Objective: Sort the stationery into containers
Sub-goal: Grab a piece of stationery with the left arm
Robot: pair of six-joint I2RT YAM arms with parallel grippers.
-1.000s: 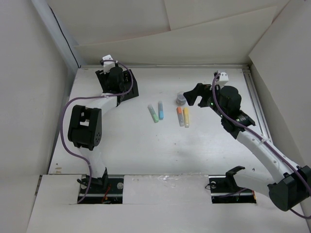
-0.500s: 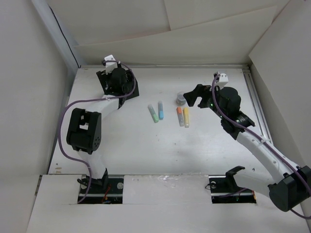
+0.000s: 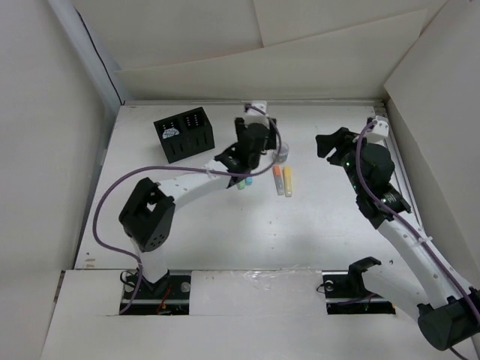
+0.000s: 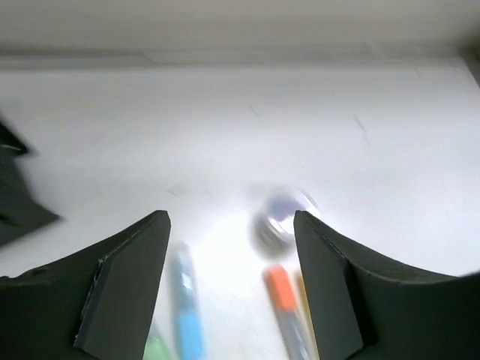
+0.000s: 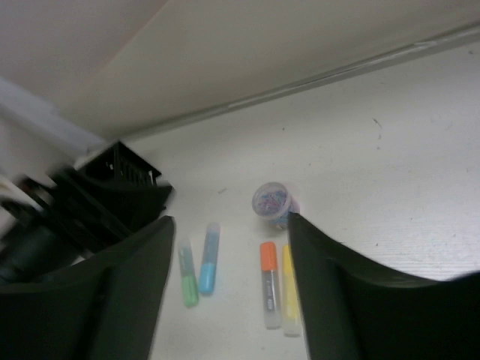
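White table, left gripper spread over blue marker, organizer apart

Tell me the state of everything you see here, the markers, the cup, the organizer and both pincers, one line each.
Left pincer: open, empty, above the markers.
Right pincer: open, empty.
Green marker: lying on the table.
Light blue marker: lying beside the green one.
Orange marker: lying on the table.
Yellow marker: lying beside the orange one.
Clear cup: upright on the table.
Black organizer: upright, no marker inside.
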